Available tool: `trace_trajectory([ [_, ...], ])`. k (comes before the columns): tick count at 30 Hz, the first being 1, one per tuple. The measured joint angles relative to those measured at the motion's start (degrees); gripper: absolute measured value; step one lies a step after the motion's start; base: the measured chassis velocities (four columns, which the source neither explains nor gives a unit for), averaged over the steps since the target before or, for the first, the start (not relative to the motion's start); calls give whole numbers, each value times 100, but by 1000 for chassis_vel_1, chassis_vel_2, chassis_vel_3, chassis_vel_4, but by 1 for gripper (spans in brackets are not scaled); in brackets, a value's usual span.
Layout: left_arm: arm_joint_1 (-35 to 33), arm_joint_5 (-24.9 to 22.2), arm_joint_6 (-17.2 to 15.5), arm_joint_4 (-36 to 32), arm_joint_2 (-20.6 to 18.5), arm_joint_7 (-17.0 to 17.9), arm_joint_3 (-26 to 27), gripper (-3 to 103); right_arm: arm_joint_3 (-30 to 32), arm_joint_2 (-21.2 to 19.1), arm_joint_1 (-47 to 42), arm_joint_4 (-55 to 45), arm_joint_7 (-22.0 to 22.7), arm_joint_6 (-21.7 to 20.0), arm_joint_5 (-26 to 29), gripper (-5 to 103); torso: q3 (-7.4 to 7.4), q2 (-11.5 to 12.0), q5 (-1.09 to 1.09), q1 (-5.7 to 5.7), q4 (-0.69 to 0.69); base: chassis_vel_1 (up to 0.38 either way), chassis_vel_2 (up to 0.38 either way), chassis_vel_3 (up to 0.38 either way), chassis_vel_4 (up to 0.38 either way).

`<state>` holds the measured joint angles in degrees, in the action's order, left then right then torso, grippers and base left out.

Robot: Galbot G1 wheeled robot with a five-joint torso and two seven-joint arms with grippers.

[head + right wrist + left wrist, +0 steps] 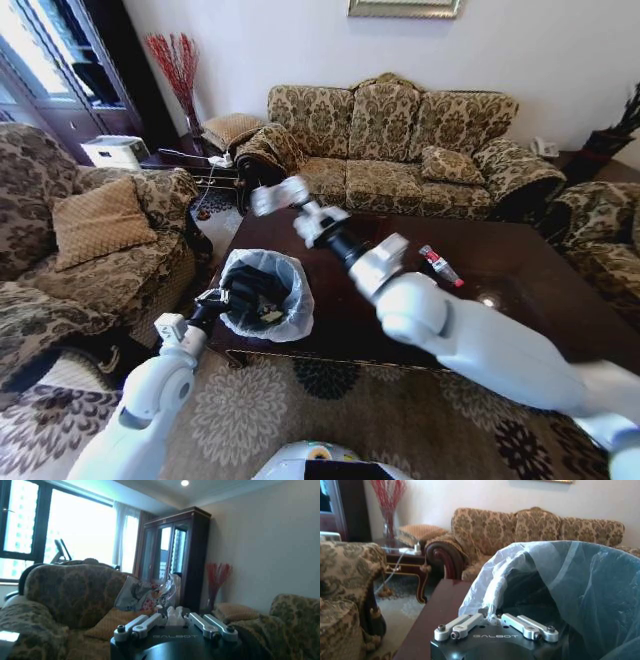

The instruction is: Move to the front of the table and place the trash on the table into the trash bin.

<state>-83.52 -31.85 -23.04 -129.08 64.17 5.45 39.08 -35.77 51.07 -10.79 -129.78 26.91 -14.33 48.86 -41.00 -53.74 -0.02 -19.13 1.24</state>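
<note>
The trash bin (262, 292), dark with a crinkly white bag over its rim, sits at the near left corner of the dark glossy table (500, 300). My left gripper (214, 300) is shut on the bag's rim (492, 607), with the fingers (462, 624) pinched together. My right arm reaches across the table. Its gripper (272, 197) hangs beyond the bin, above the table's far left corner, shut on a crumpled clear printed wrapper (147, 592) that sticks out past the fingertips (175, 618). A small clear bottle (440, 265) with a red cap lies on the table to the right.
A patterned sofa (400, 140) stands behind the table, with armchairs at the left (90, 250) and right (600, 230). A side table (402, 553) with a vase of red twigs (178, 60) fills the far left corner. Patterned carpet (330, 400) lies in front.
</note>
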Motion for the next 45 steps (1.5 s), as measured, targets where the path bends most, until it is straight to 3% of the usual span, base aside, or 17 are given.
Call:
trace_trajectory([
  [2,68,-321,-358,-116,-173,183,25,1,-276,-69,-141,-100,-28,-13,-66,8,0,0,2,1,-3,0,0,0,0],
  [7,190,-790,-770,-273,-384,573,141,1,-363,-247,-556,-145,-85,-58,-372,8,0,0,4,0,-4,0,0,0,0],
  [12,186,-926,-857,-398,-380,627,144,1,-385,-174,-644,-53,-160,-83,-501,6,0,0,2,0,-3,0,0,0,0],
  [15,170,-933,-868,-441,-327,625,119,1,-427,-55,-553,107,-195,-110,-549,22,0,0,1,1,0,0,0,0,0],
  [20,168,-928,-864,-440,-326,611,132,1,-422,-79,-504,165,-196,-186,-554,33,0,0,1,0,-2,0,0,0,0],
  [24,170,-918,-836,-438,-301,582,134,1,-314,-43,-502,287,-203,-188,-555,55,0,0,2,1,-2,0,0,0,0],
  [26,168,-913,-829,-438,-288,571,132,1,-300,-28,-499,315,-215,-185,-555,55,0,0,2,0,-2,0,0,0,0],
  [33,118,-819,-763,-438,-218,427,112,1,-276,157,-375,477,-444,-21,-595,89,0,0,3,1,-1,0,0,0,0],
  [35,116,-813,-759,-438,-216,420,110,1,-283,171,-356,483,-479,-1,-614,89,0,0,3,1,-2,0,0,0,0],
  [36,112,-793,-750,-426,-208,400,106,1,-297,193,-314,485,-578,39,-679,97,0,0,2,0,-1,0,0,0,0],
  [45,74,-608,-683,-349,-155,298,101,1,171,28,-332,526,-799,153,-899,100,0,0,3,0,-2,0,0,0,0],
])
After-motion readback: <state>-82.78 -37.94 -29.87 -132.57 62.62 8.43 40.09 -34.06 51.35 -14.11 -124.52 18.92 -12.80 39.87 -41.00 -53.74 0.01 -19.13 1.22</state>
